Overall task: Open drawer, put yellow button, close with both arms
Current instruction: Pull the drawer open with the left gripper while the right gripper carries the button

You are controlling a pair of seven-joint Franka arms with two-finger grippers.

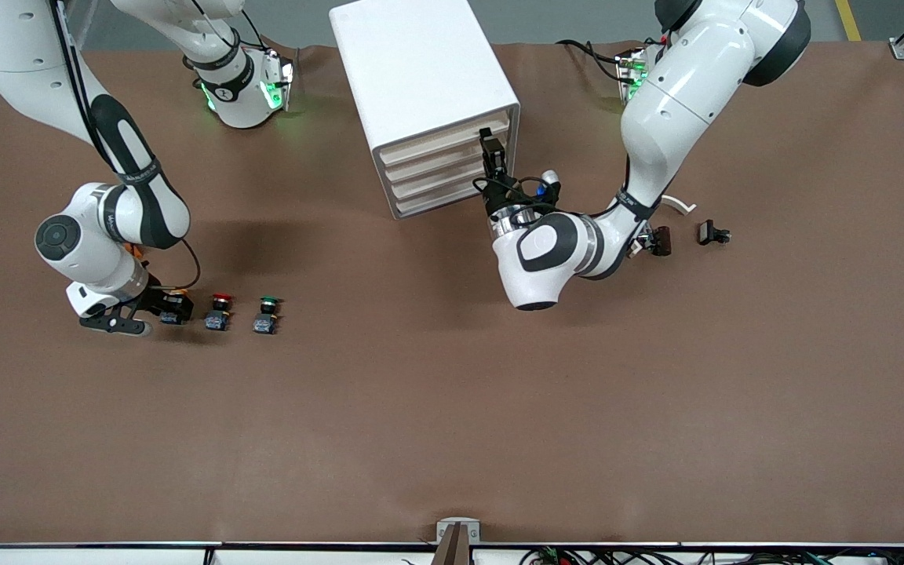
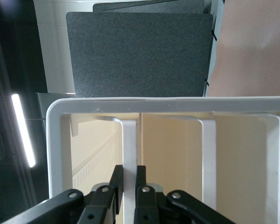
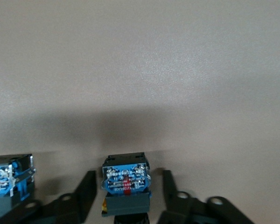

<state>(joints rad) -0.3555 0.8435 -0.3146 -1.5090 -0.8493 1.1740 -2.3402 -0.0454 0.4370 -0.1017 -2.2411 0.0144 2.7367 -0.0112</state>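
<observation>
Yellow button [image 3: 126,186] sits between right gripper [image 3: 126,198] fingers.

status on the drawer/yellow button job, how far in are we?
Early. Nothing is finished: the drawer looks flush in the cabinet. In hand: the left gripper is shut on the drawer's handle, and the right gripper's fingers straddle the yellow button on the table, gaps showing. Left: pull the drawer open, lift the button in, close with both arms.
</observation>
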